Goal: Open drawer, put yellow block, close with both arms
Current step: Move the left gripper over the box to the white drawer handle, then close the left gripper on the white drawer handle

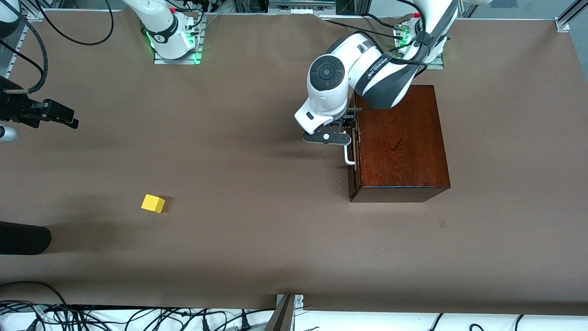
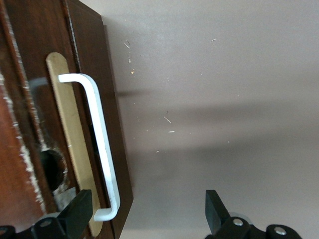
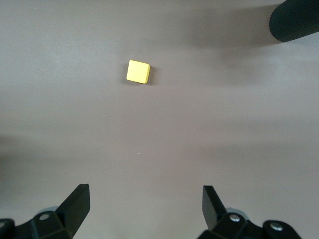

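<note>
The dark mahogany box [image 1: 402,138] stands at the left arm's end of the table. Its drawer [image 2: 79,124] is shut, the white bar handle [image 1: 349,158] on its front. My left gripper [image 1: 350,134] hangs open right at that front. In the left wrist view the handle [image 2: 102,149] has its one end between the spread fingers of the left gripper [image 2: 147,211], untouched. The yellow block [image 1: 153,203] lies on the brown table toward the right arm's end. My right gripper [image 1: 62,115] hovers open over that end; in its wrist view the block [image 3: 138,71] lies well ahead of the right gripper [image 3: 144,204].
A black rounded object [image 1: 23,239] juts in over the table's edge at the right arm's end, near the block; the same black object [image 3: 296,20] shows in the right wrist view. Cables and a metal bracket [image 1: 287,308] line the near edge.
</note>
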You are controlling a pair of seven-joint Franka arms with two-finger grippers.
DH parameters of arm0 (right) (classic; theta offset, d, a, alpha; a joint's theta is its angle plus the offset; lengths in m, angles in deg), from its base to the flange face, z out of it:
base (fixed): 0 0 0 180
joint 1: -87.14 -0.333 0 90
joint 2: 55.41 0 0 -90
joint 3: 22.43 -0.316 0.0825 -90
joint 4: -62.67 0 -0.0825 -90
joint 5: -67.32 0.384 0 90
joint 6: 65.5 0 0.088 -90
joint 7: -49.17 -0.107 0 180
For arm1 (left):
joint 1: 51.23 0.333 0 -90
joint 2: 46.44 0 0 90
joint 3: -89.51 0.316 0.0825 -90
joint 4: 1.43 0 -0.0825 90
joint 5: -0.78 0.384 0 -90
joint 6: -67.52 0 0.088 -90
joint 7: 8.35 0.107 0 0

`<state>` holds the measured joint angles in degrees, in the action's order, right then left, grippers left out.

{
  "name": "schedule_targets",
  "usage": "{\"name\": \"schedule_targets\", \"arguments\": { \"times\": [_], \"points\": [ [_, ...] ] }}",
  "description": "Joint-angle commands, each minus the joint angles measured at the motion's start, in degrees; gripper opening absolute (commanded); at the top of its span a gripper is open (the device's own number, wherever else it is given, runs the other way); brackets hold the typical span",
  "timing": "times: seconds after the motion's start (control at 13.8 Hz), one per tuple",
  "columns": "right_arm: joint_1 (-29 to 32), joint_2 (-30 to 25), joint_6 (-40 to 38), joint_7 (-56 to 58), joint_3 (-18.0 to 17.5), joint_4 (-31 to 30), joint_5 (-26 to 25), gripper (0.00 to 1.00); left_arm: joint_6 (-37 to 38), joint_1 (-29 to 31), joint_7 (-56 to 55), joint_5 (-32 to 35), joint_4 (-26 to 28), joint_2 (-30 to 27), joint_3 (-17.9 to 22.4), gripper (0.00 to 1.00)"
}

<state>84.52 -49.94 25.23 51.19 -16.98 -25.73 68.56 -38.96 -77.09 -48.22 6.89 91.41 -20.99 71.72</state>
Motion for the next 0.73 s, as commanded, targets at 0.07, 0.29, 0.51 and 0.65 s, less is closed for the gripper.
{"name": "schedule_targets", "arguments": {
  "times": [0.07,0.29,0.51,0.65],
  "points": [
    [-0.64,-0.2,-0.03,-0.88,0.35,0.34,-0.45,1.0,-5.21,-0.42,-0.55,4.77,6.37,-1.8,0.39,1.0],
    [-0.64,-0.2,-0.21,-0.88,0.35,0.34,-0.45,1.0,-7.07,-0.34,-0.64,5.4,7.88,-1.89,0.39,1.0],
    [-0.64,-0.2,-0.3,-0.88,0.35,0.34,-0.45,1.0,-8.38,-0.34,-0.56,5.49,9.37,-1.8,0.39,1.0],
    [-0.64,-0.2,-0.38,-0.79,0.35,0.34,-0.45,1.0,-10.32,-0.07,-0.47,6.89,11.04,-1.81,0.48,1.0]
  ]
}}
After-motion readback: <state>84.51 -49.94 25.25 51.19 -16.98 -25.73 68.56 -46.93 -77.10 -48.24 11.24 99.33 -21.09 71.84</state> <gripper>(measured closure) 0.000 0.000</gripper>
